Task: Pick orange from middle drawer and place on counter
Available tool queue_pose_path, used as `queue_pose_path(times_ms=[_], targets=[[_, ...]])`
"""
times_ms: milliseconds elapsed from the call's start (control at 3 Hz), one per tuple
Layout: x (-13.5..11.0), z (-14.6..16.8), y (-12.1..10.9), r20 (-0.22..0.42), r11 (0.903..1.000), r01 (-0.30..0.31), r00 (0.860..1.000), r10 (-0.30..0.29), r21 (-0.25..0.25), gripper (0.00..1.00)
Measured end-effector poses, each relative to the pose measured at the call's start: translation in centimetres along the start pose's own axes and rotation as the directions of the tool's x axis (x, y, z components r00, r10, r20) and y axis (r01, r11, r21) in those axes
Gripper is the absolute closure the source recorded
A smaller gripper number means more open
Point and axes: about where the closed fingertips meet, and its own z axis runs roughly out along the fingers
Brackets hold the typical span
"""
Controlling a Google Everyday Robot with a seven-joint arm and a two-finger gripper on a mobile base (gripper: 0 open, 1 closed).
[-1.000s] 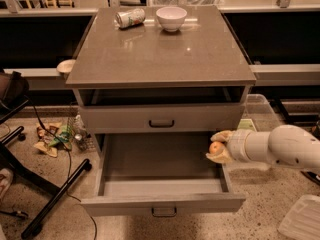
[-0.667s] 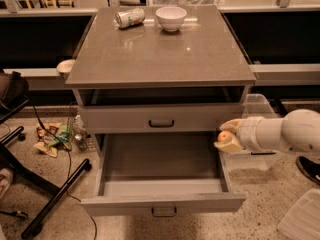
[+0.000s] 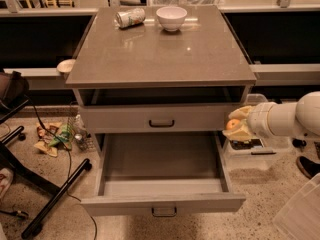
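My gripper [image 3: 236, 124] is at the right side of the cabinet, level with the upper drawer's front, and is shut on the orange [image 3: 233, 124], a small yellow-orange fruit held between pale fingers. The white arm reaches in from the right edge. The middle drawer [image 3: 162, 202] is pulled wide open below, and its grey inside shows nothing in it. The counter [image 3: 160, 54] is the glossy grey-brown top slab, above and to the left of the gripper.
A white bowl [image 3: 171, 18] and a tipped can [image 3: 130, 17] lie at the counter's back. The upper drawer [image 3: 160, 119] is closed. A clear plastic bin [image 3: 257, 146] stands on the floor at right. Chair legs [image 3: 45, 194] and litter are at left.
The gripper with the orange has risen from beside the open drawer's right edge to the height of the upper drawer front and drifted slightly right.
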Motion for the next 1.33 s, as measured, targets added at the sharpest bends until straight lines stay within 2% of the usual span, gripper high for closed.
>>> queue_pose_path(times_ms=[333,667,1000,1333], targets=[[-0.1,-0.2,-0.4,0.022,0.9995,-0.032,0.999,0.032,-0.003,1.0],[-1.2,-2.6,-2.3,0.075,0.9949,-0.1,0.992,0.101,-0.015,1.0],[-3.7,-6.4,-4.8,0.115,0.99,-0.137,0.983,0.14,-0.034,1.0],[-6.0,-9.0,-6.3,0.121,0.9969,-0.078,0.989,0.079,-0.012,1.0]])
